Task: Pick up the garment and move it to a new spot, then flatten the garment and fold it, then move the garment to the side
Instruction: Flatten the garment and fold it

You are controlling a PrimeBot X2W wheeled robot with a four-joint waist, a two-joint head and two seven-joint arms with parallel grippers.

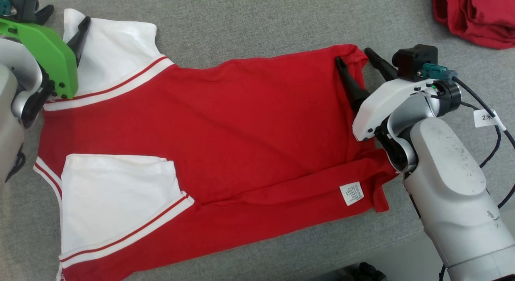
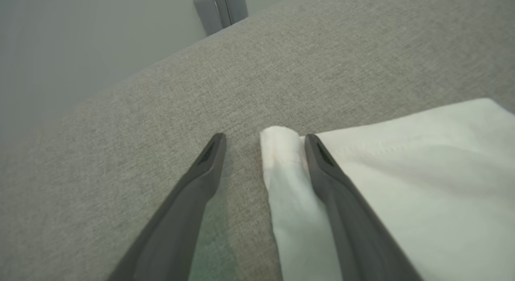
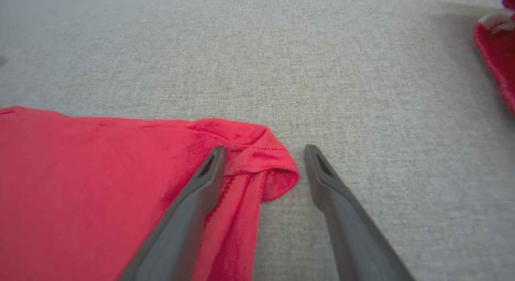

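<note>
Grey woven cloth (image 1: 249, 19) covers the work surface. At the far left the left gripper (image 2: 264, 137), on the arm with a green housing, stands with its jaws spread and nothing pinched. One finger is over bare grey cloth and the other over a white sleeve (image 1: 112, 51), with the sleeve's rolled corner between them. That sleeve belongs to the garment (image 1: 241, 124), a red shirt lying spread out flat across the middle of the surface. A second white sleeve (image 1: 116, 196), trimmed with a red stripe, is folded onto the shirt's lower left part. A white care label (image 1: 351, 193) shows near the hem at the lower right. The right gripper (image 1: 352, 55) is also spread wide, straddling the hem's upper corner, one finger over red fabric and the other over grey cloth. Whether either finger touches cannot be told. A heap of red fabric (image 1: 478, 15) lies well apart at the top right.
</note>
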